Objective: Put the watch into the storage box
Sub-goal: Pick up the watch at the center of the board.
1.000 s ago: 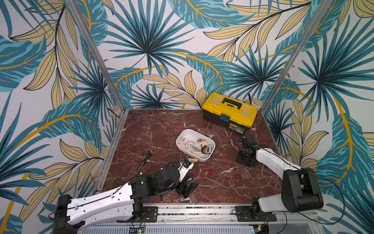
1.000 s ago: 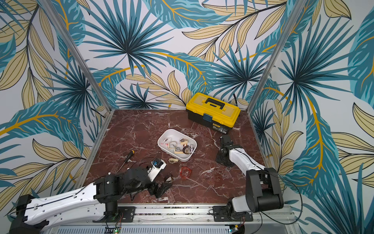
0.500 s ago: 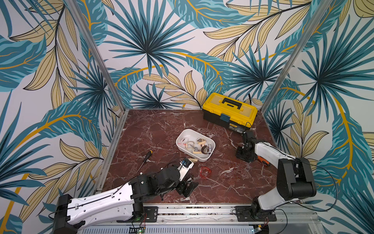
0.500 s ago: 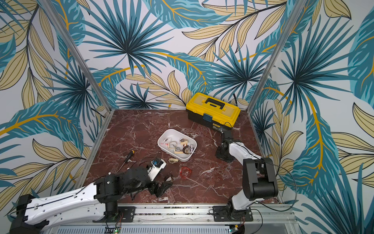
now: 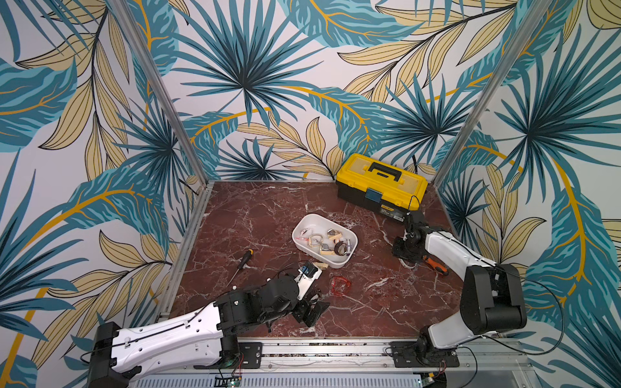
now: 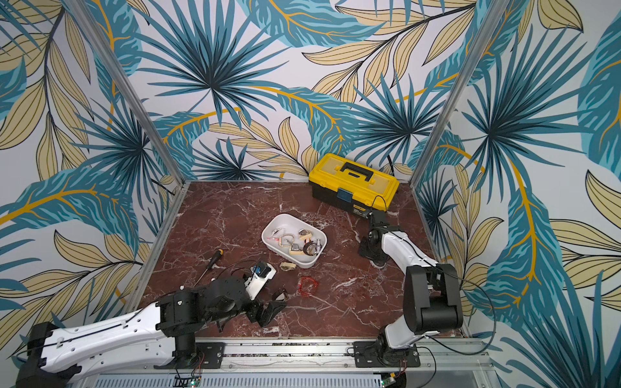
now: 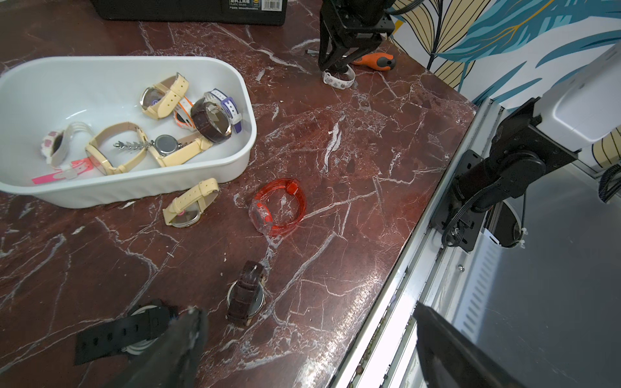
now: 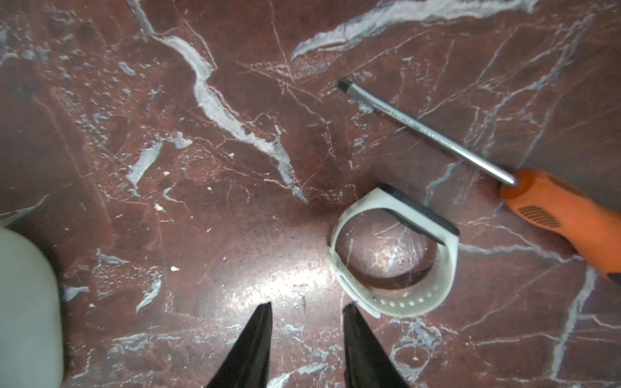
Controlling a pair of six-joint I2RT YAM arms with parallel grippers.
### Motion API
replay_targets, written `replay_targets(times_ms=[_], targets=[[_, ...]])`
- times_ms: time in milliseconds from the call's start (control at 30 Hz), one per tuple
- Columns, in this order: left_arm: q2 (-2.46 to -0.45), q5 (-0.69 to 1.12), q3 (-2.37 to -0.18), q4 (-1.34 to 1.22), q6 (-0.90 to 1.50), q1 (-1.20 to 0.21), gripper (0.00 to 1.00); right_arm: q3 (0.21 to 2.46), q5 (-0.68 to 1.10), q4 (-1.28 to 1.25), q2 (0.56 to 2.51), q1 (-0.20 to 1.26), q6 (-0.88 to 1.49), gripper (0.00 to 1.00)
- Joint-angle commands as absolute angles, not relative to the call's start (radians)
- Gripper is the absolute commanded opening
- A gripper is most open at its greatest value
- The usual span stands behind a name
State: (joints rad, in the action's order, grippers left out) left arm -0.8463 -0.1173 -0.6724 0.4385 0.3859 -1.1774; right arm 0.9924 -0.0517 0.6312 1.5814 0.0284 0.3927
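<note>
– Well, where is the white watch [image 8: 448, 258] found, and is it held?
– It is laid on the surface [image 8: 201, 235], just beside the orange screwdriver [image 8: 554, 215], apart from the storage box [image 7: 134, 188]. Nothing is gripped: the right pincer [image 8: 307, 314] is parted, empty, near the strap [image 8: 403, 305].
– How should it be taken?
– It is judged light and soft; the stiffer black face [image 8: 420, 215] is better pinched.

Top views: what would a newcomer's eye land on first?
The yellow toolbox by the back wall, on the robot's right, pops first. Next, the white tub in the middle, holding a heap of watches, and a red watch loose on the table nearer the robot.
</note>
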Motion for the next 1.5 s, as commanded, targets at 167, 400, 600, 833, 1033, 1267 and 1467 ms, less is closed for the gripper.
replay_targets(times_ms=[167, 400, 600, 833, 1033, 1267, 1467], targets=[[-0.833, -0.147, -0.718, 0.445, 0.390, -1.180, 1.00, 1.042, -0.096, 0.649, 1.715, 0.006, 0.344, 0.38], [-0.818, -0.184, -0.714, 0.464, 0.393, -1.179, 1.00, 1.037, -0.086, 0.629, 1.751, 0.002, 0.338, 0.30], [-0.802, -0.203, -0.710, 0.465, 0.370, -1.179, 1.00, 1.031, -0.077, 0.614, 1.778, 0.002, 0.338, 0.11], [-0.779, -0.240, -0.715, 0.477, 0.332, -1.181, 1.00, 1.019, -0.065, 0.604, 1.781, 0.000, 0.337, 0.00], [-0.777, -0.242, -0.716, 0.479, 0.323, -1.181, 1.00, 1.015, -0.019, 0.613, 1.743, 0.000, 0.346, 0.00], [-0.770, -0.256, -0.716, 0.484, 0.316, -1.180, 1.00, 1.026, 0.055, 0.674, 1.593, 0.049, 0.371, 0.00], [-0.758, -0.275, -0.717, 0.485, 0.308, -1.180, 1.00, 1.136, 0.080, 0.746, 1.526, 0.198, 0.413, 0.00]])
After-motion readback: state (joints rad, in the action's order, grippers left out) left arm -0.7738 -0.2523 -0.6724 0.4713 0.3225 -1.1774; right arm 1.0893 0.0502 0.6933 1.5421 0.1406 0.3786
